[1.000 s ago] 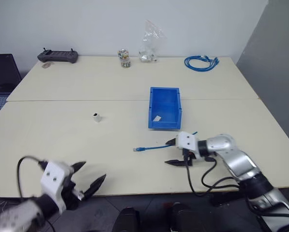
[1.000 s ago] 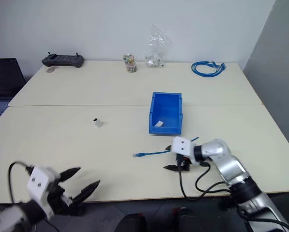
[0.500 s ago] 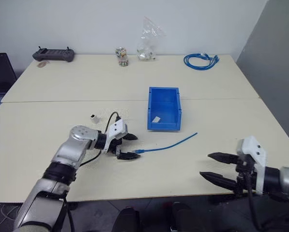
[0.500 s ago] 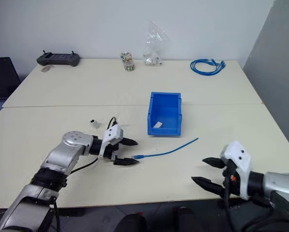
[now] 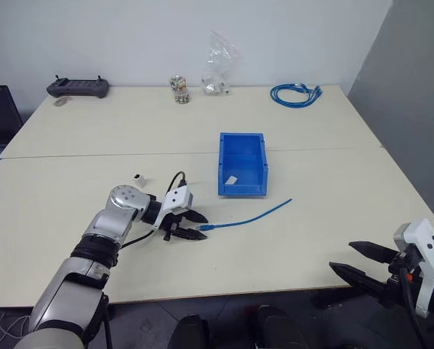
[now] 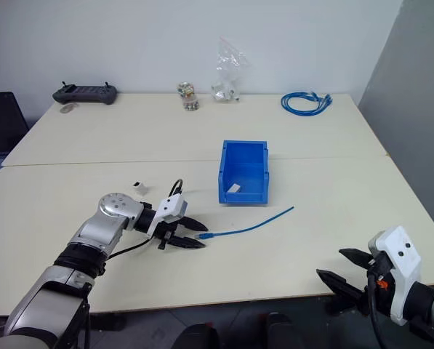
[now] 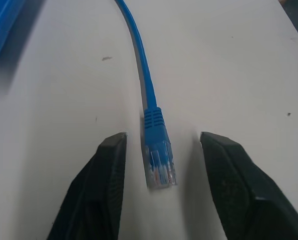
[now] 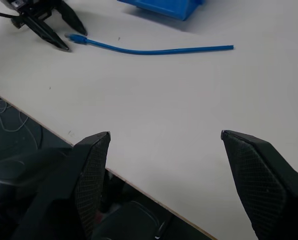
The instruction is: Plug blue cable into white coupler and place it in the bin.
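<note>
Cream tables (image 5: 129,131) against white wall (image 5: 129,36)

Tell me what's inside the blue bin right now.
The bin holds only a small pale scrap lying on its floor. The near front corners of the floor are hidden behind the bin's front wall, so nothing can be said of them.

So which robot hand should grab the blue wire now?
The left hand. Its open fingers already sit on either side of the blue cable's plug on the table. The right hand is far off near the table's edge, open and holding nothing.
</note>
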Controlling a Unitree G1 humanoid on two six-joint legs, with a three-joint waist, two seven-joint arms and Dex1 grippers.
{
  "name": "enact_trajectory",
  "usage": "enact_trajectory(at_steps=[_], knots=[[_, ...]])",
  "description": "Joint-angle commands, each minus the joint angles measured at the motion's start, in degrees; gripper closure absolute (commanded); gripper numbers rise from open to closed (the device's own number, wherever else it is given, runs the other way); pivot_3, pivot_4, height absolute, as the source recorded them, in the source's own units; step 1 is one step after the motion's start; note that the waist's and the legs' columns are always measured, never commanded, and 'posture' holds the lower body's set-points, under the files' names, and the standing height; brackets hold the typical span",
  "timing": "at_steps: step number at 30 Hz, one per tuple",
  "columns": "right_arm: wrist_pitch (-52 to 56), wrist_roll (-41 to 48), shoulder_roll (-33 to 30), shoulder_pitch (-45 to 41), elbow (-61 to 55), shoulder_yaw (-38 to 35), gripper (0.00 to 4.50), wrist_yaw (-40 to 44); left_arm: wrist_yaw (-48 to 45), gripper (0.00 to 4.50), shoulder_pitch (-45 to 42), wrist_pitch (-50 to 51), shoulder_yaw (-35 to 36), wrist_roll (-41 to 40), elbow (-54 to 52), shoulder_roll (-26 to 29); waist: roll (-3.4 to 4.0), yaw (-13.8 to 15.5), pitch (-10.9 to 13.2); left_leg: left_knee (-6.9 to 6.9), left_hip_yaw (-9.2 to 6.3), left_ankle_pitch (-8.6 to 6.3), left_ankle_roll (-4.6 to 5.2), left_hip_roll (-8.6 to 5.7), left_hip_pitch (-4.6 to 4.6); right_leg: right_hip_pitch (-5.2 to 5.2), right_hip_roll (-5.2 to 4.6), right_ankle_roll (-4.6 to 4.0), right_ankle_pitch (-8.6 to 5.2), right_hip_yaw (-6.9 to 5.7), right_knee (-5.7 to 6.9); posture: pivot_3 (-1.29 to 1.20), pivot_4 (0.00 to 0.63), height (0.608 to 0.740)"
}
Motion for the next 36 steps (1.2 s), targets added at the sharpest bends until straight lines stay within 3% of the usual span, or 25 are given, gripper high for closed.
enact_trajectory(at_steps=[1, 6, 9, 12, 14, 16, 20, 23, 28, 30, 36], knots=[[-2.24, 1.17, -2.34, -0.83, -2.77, 0.85, 0.72, -1.01, -1.06, 3.18, 3.32, 1.41, -2.09, 2.76, -0.20, 1.48, 0.04, -0.01, -0.03, -0.01, 0.00, 0.00, 0.00, 0.00, 0.00, 0.00, 0.00, 0.00, 0.00, 0.00, 0.00, 0.00, 0.150, 0.740], [-3.23, 1.65, -5.17, -2.10, -0.99, 3.25, 0.72, -0.68, 0.06, 4.25, 5.12, 2.51, -1.33, 2.56, -2.05, 2.16, 0.08, 0.03, -0.10, -0.02, 0.01, 0.00, 0.00, -0.01, 0.02, 0.00, 0.00, 0.00, 0.00, 0.01, -0.02, 0.00, 0.150, 0.740], [-3.56, 2.23, -6.22, -2.38, -0.41, 4.32, 0.72, -0.47, 1.85, 4.25, 5.79, 5.30, 0.08, 1.61, -4.50, 1.98, 0.08, 0.05, -0.10, -0.04, -0.01, 0.00, 0.00, 0.00, 0.01, 0.00, 0.00, 0.00, 0.00, -0.01, -0.06, 0.00, 0.150, 0.740], [-3.93, 6.25, -5.42, -6.50, 1.52, 10.29, 0.72, -2.90, 7.30, 4.25, 3.84, 25.16, 4.63, -6.97, -15.08, -1.53, 0.04, 0.12, -0.02, -0.04, -0.03, 0.00, 0.00, 0.01, 0.00, 0.00, 0.00, 0.01, 0.00, -0.02, -0.08, 0.00, 0.150, 0.740], [-3.12, 10.90, -3.13, -14.62, 6.37, 18.83, 0.72, -5.61, 13.15, 4.25, 0.80, 43.57, 11.29, -17.86, -24.67, -4.21, -0.18, 0.19, 0.17, -0.01, -0.08, 0.02, -0.03, -0.02, -0.01, -0.10, -0.02, 0.13, 0.07, -0.05, -0.10, 0.00, 0.150, 0.740], [-2.01, 12.09, -1.84, -20.95, 9.60, 25.50, 0.72, -6.40, 17.36, 4.25, -0.52, 54.89, 16.37, -24.73, -31.29, -5.07, -0.48, 0.19, 0.43, 0.10, -0.17, 0.05, -0.06, -0.01, -0.19, -0.20, -0.02, 0.25, 0.14, -0.10, -0.12, 0.00, 0.150, 0.740], [2.70, 14.19, 4.03, -41.11, 23.75, 38.56, 0.72, -3.26, 28.55, 4.25, -3.67, 78.54, 33.34, -40.14, -42.79, -6.09, -0.35, -0.88, 0.55, 0.03, -0.11, 0.09, -0.12, 0.02, -0.21, -0.21, 0.04, 0.43, 0.26, -0.01, -0.42, 0.00, 0.150, 0.740], [7.04, 18.74, 9.06, -54.68, 35.65, 42.25, 0.72, -1.64, 35.04, 4.25, -3.18, 89.92, 43.98, -47.17, -48.95, -7.54, -0.03, -1.42, 0.63, -0.01, -0.06, 0.09, -0.13, -0.04, -0.24, -0.25, 0.03, 0.40, 0.26, 0.06, -0.45, 0.00, 0.150, 0.740], [14.61, 23.53, 15.56, -69.94, 51.07, 45.24, 0.72, 2.62, 49.09, 4.25, 6.83, 91.76, 53.85, -63.87, -57.05, -8.51, 0.04, -0.63, 0.62, -0.10, -0.29, 0.09, -0.17, 0.01, -0.42, -0.37, -0.01, -0.04, 0.35, -0.07, -0.44, 0.00, 0.150, 0.740], [16.73, 24.56, 18.42, -73.87, 54.91, 45.91, 0.72, 3.22, 55.76, 4.25, 10.43, 90.48, 56.36, -70.56, -59.17, -9.17, 0.04, 0.04, 0.61, 0.03, -0.39, 0.14, -0.30, -0.03, -1.07, -0.91, -0.07, -0.08, 0.37, -0.10, -0.36, 0.00, 0.150, 0.740], [16.91, 16.72, 24.58, -77.49, 56.40, 50.38, 0.72, 7.46, 78.21, 4.25, 24.08, 71.07, 49.89, -95.45, -64.35, -2.80, -0.01, 0.84, 0.58, 0.09, -0.58, 0.07, -0.25, -0.34, -1.33, -0.94, -0.64, -0.09, 0.43, -0.44, -0.45, 0.00, 0.150, 0.740]])
